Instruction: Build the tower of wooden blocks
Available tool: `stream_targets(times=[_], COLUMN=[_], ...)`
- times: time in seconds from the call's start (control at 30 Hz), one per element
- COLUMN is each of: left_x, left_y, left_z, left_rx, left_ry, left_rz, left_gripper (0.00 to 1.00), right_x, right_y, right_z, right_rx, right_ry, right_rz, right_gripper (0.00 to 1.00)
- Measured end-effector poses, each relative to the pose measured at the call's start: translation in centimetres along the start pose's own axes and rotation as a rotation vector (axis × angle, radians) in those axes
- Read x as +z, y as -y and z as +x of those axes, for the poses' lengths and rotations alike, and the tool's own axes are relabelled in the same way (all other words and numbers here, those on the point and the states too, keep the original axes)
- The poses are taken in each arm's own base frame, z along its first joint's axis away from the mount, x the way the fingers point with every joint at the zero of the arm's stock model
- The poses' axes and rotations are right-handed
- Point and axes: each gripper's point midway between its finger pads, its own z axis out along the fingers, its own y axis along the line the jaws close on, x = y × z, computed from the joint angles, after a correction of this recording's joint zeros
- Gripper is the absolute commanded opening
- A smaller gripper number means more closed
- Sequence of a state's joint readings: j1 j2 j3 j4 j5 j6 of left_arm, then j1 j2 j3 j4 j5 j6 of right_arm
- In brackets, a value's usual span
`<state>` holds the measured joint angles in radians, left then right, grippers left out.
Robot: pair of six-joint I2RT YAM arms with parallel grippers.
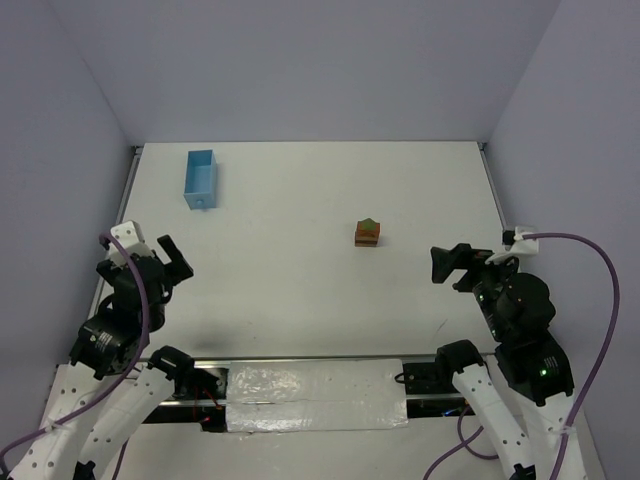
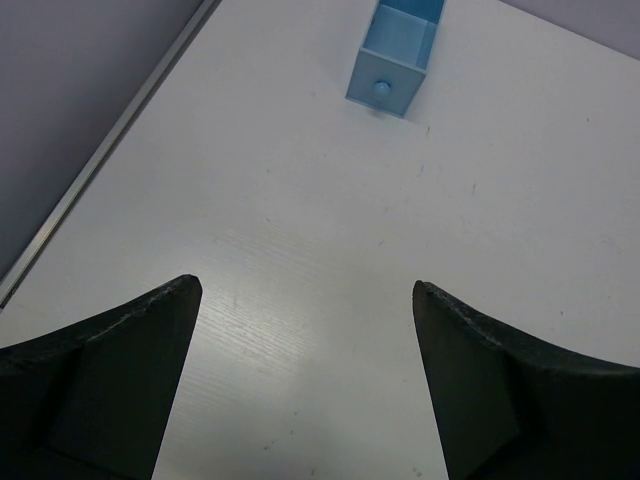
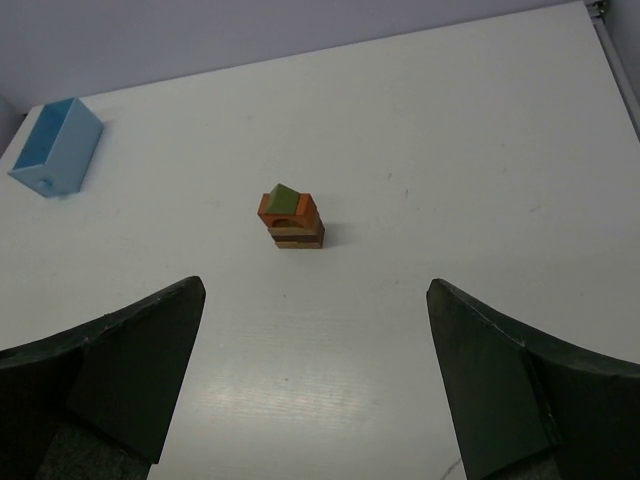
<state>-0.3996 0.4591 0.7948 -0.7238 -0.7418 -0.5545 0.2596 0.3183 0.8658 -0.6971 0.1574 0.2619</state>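
Observation:
The wood block tower (image 1: 367,233) stands on the white table right of centre: brown blocks at the bottom, an orange-red arch above, an olive-green piece on top. The right wrist view shows the wood block tower (image 3: 291,218) upright, well ahead of my fingers. My right gripper (image 1: 448,265) hovers open to the right of it, apart from it, with nothing between the fingers (image 3: 130,370). My left gripper (image 1: 172,262) is open at the left side of the table, far from the tower, its fingers (image 2: 110,380) empty over bare table.
A light blue rectangular box (image 1: 201,179) lies at the back left; it also shows ahead of the left gripper as a blue box (image 2: 393,55). Grey walls close the table on three sides. A foil-taped strip (image 1: 310,395) runs between the arm bases.

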Motion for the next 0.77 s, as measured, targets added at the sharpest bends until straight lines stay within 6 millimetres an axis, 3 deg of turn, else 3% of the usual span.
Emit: stream_targets(times=[0.77], left_x=[0.2], left_y=[0.07], left_z=[0.32], left_rx=[-0.005], left_ry=[0.004], left_rz=[0.004], left_gripper=[1.0], right_x=[-0.51], right_y=[0.4], right_z=[0.01], right_rx=[0.007], right_ry=[-0.008], right_rz=[0.023], right_gripper=[1.0])
